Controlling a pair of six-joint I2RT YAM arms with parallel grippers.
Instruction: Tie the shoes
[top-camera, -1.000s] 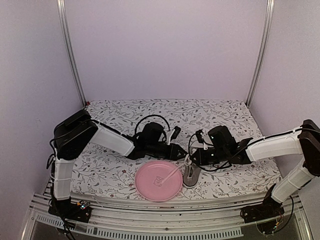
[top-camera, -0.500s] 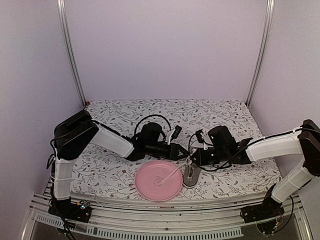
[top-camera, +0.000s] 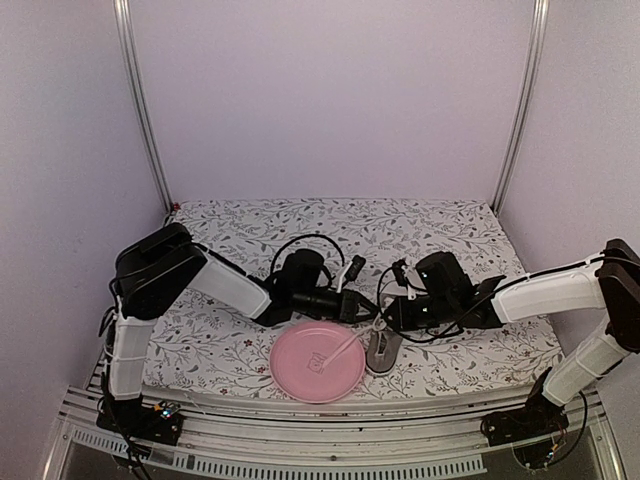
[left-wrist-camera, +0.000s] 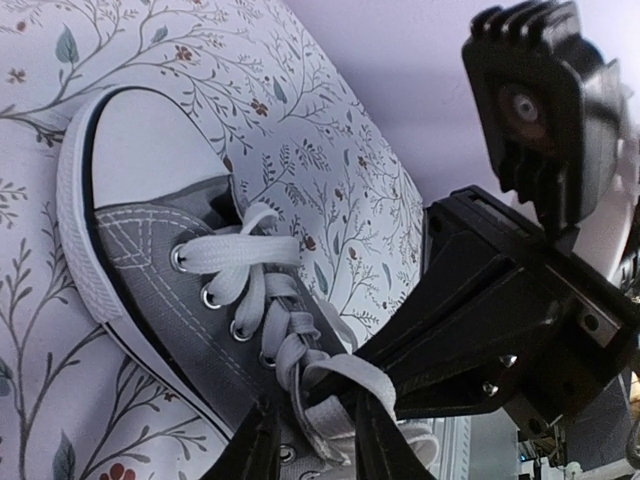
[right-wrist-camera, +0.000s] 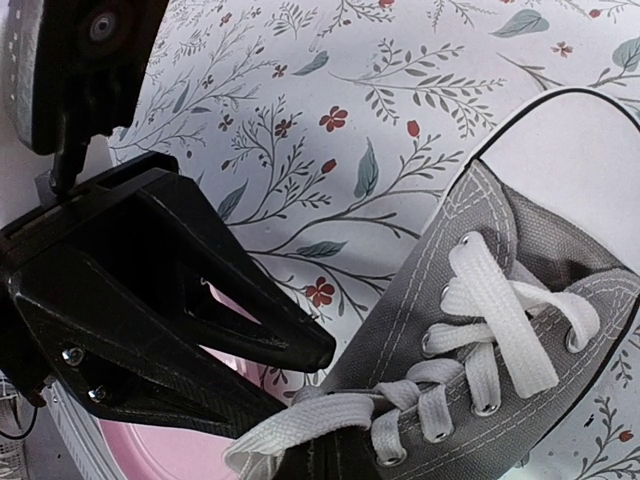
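Seen from above, the left gripper (top-camera: 363, 308) reaches in from the left over the flowered tablecloth (top-camera: 240, 230), just beyond a pink plate (top-camera: 288, 372). Its wrist camera shows its fingers (left-wrist-camera: 258, 445) a little apart with a white lace (left-wrist-camera: 330, 395) strand between them, and I cannot tell whether they press it. The small grey sneaker (top-camera: 383, 352) sits low in the centre, just beside the plate's right edge, one lace trailing across the plate, while the right gripper (top-camera: 385, 318) comes from the right, fingers closed together on a lace strand.
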